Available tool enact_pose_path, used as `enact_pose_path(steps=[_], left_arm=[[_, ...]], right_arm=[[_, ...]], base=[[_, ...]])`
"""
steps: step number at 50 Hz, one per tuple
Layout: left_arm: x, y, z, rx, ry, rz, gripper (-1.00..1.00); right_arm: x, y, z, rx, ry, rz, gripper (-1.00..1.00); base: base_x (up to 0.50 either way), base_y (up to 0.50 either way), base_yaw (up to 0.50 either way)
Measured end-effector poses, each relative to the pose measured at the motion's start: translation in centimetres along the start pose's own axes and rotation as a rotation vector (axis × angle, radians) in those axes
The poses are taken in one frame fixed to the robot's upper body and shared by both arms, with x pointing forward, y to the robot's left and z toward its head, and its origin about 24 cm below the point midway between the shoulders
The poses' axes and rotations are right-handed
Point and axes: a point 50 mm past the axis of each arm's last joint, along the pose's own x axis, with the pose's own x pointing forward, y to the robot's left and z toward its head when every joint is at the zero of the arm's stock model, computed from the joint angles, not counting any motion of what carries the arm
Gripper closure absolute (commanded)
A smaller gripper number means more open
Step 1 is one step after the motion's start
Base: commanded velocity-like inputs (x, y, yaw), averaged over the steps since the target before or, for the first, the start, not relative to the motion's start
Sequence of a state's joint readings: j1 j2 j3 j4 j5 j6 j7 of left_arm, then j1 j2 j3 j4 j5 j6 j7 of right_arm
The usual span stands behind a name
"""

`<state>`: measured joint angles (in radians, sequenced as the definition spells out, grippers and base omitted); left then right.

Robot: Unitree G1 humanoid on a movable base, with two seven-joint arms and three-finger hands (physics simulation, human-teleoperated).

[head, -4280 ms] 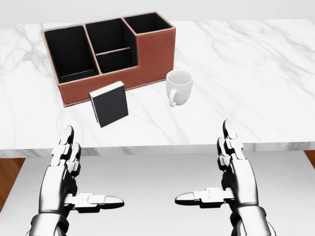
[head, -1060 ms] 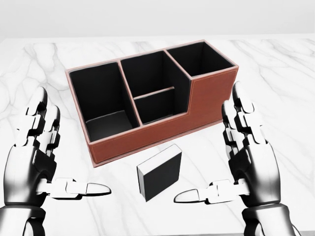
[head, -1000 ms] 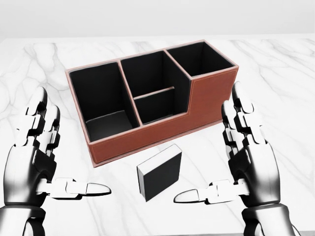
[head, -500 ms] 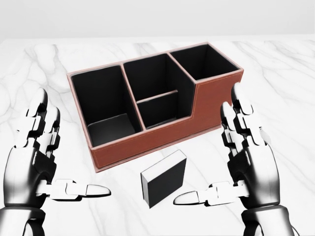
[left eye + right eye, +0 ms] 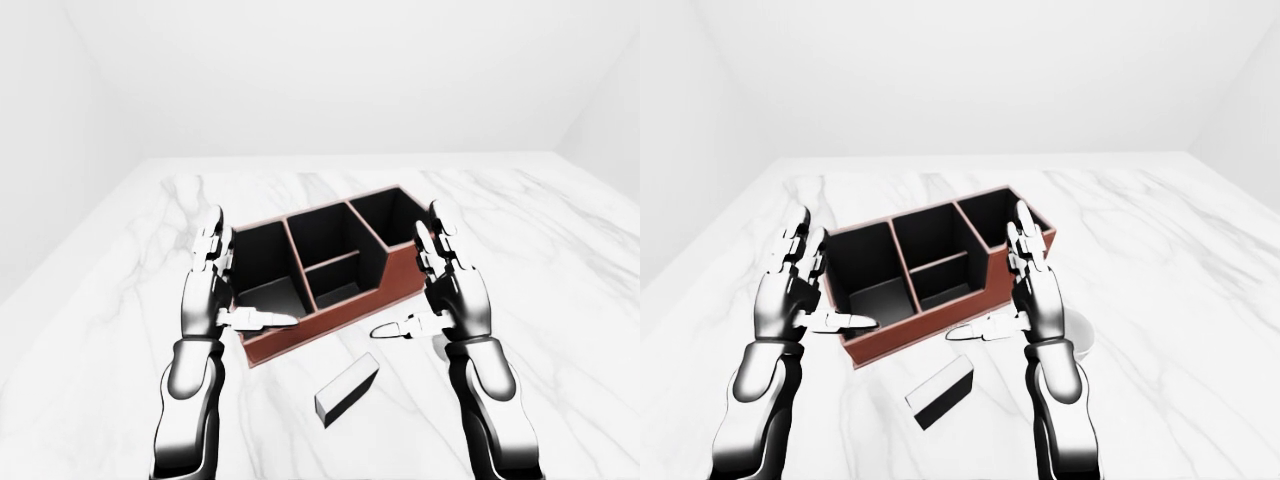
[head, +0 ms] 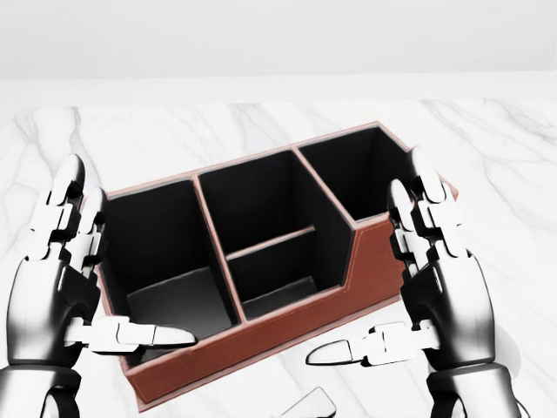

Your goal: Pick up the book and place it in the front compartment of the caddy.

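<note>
Both hands are spread wide and grip nothing: in the left-eye view the left hand (image 5: 207, 292) hangs over the left end of the caddy (image 5: 320, 268), and the right hand (image 5: 452, 292) stands beside its right end. The book (image 5: 346, 389) stands upright on the marble table (image 5: 560, 300) just below the caddy, between the two forearms and apart from both. To grasp it well, I judge one hand should drop lower and come nearer the robot, its fingers straddling the book's narrow sides before closing.
</note>
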<state>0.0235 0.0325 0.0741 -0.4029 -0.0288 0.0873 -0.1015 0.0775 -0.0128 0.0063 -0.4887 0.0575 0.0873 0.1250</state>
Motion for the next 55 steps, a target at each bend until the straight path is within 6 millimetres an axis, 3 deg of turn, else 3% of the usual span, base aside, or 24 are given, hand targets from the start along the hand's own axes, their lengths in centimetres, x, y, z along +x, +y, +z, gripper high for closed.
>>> enact_pose_path(steps=[9, 55], left_arm=[[0.1, 0.0, 0.0, -0.001, 0.000, 0.000, -1.00], [0.2, 0.2, 0.1, 0.001, -0.005, 0.003, -1.00]], right_arm=[[0.0, 0.0, 0.0, -0.004, -0.002, 0.001, -1.00], [0.5, 0.6, 0.9, -0.119, -0.037, 0.014, -1.00]], base=[[0.49, 0.00, 0.00], [0.00, 0.00, 0.00]])
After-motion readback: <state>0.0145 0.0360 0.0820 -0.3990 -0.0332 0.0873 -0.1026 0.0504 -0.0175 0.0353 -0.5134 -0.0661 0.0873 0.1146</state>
